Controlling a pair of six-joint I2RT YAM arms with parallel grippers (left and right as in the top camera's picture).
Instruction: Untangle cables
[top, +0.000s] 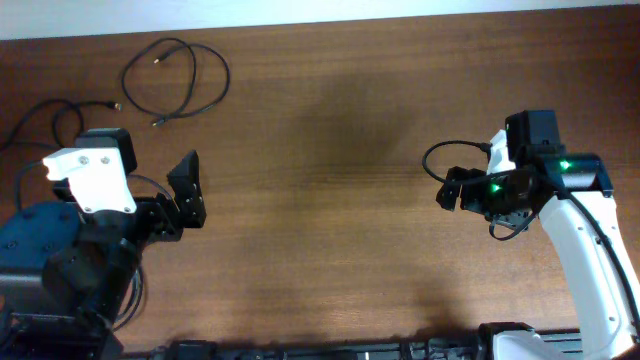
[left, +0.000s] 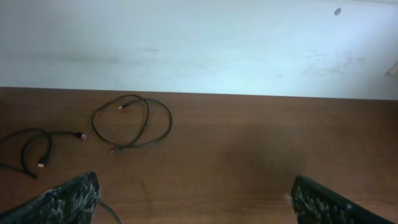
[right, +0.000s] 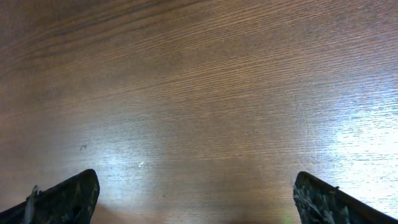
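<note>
The left claw (left: 194, 180) stands open, its two fingers (left: 68, 199) wide apart with nothing between them, only the bare wood of the table (left: 267, 143). In the overhead view the left claw (top: 190, 190) hangs over the left part of the table (top: 320, 150), and no cable touches it.

Ahead of the left claw, toward the far edge and a little to its left, lies the looped cable (left: 134, 121). It is thin and black and makes two overlapping rings flat on the wood. One metal-tipped end lies inside the rings, and the other lies at the side of the rings nearer to the left claw. From above the looped cable (top: 175, 80) is well apart from the left claw.

Farther to the left of the left claw lies the second cable (left: 37, 146), bent in a loose curve, with one plug end pointing at the looped cable, near it but not touching. From above the second cable (top: 60, 115) runs partly under the left arm.

Beyond both cables, seen from the left claw, stands a white wall (left: 217, 43).

Well apart from the left claw, across the table to its right, the right claw (top: 443, 190) is open too. In its own camera the right claw (right: 196, 176) shows fingers (right: 62, 196) set wide over bare wood.
</note>
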